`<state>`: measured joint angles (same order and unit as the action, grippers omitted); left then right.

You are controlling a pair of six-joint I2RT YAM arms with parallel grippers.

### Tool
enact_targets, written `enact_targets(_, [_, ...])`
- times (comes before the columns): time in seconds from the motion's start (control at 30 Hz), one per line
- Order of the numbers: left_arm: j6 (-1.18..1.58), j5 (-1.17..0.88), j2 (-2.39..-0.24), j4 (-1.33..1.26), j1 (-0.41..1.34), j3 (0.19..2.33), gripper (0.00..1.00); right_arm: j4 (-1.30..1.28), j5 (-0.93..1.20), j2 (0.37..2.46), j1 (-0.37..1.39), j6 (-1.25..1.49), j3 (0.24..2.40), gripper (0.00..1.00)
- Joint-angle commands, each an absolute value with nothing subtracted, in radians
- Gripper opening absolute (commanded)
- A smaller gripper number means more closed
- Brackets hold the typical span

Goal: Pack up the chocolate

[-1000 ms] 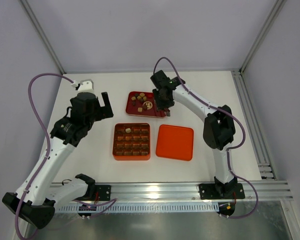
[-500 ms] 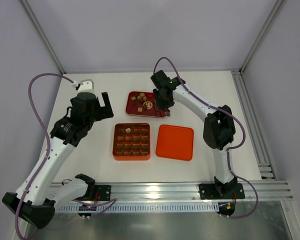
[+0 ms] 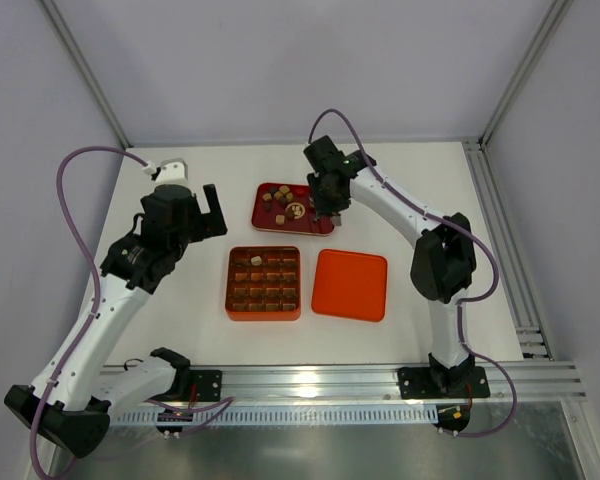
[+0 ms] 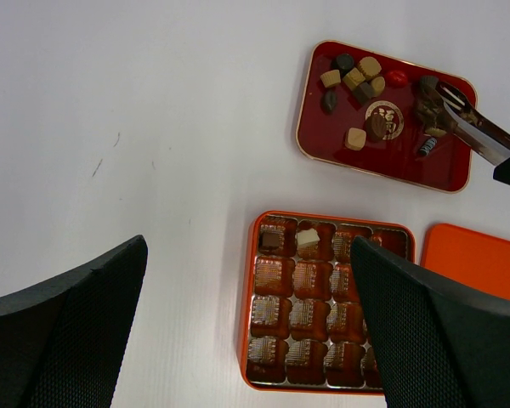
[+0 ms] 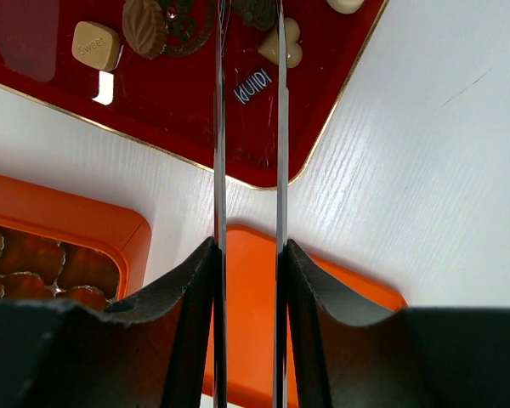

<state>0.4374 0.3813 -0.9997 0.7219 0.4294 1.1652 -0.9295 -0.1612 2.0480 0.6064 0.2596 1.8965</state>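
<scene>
Chocolate point(image 5: 253, 10) between right tool's point(image 4: 440, 98) blade tips over red tray point(image 5: 153, 93), grip uncertain; left tool point(image 3: 212, 212) agape.

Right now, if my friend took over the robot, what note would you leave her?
Left gripper: open, empty, hovering back-left of the orange box.
Right gripper: thin fingers narrowed around a dark chocolate at the right end of the dark red tray; grip unconfirmed.
Done: a dark piece and a cream piece sit in the box's back row.
Left: loose chocolates on the tray; orange lid lies beside the box.
</scene>
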Motion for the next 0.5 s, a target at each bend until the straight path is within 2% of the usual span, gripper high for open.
enact_targets(0.0, [0.434,0.376,-0.992,0.683,0.422,1.164,1.0,-0.933,-0.156,1.976,0.603,0.25,1.942,0.38])
enact_targets(0.47, [0.44,0.37,-0.996,0.681,0.42,1.163,1.0,-0.945,-0.132,1.918,0.609,0.256,1.931,0.38])
